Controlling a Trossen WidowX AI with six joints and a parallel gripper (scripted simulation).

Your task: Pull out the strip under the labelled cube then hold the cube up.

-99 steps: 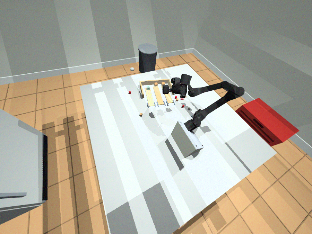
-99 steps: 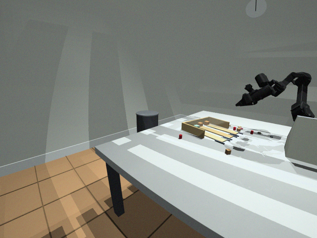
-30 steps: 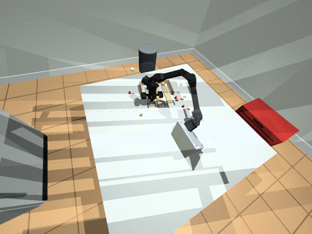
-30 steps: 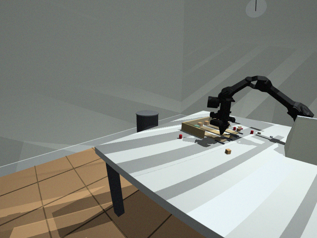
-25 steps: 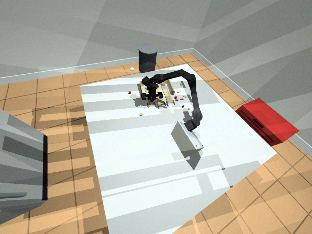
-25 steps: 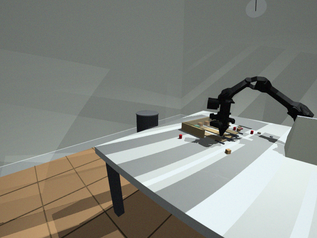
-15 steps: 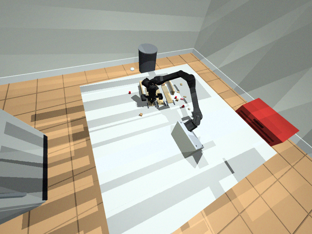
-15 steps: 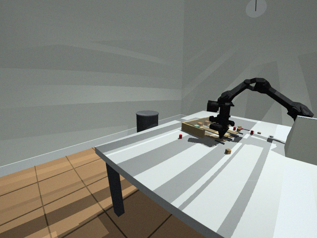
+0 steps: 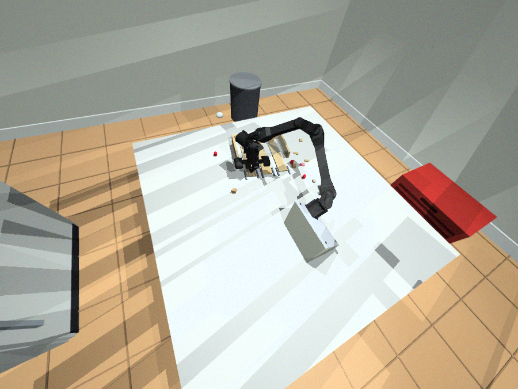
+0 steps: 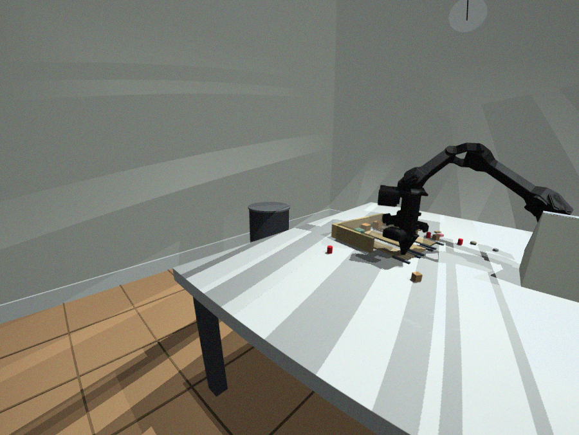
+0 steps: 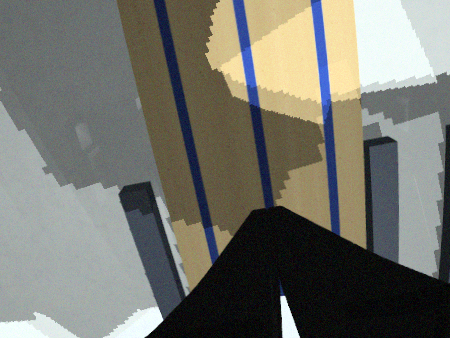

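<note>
My gripper is shut and empty, pointing down over the front part of a wooden strip with three blue lines. Whether the fingertips touch it cannot be told. A plain wooden strip lies farther right in the top view. Dark rails flank the striped strip. The strips run out of a low wooden frame. Wooden cubes sit inside it. No label is readable, and the arm hides part of the frame, so the labelled cube cannot be told.
A loose wooden cube lies in front of the frame. Red cylinders lie on both sides. Several small pieces are scattered on the right. A grey box stands beside the arm's base.
</note>
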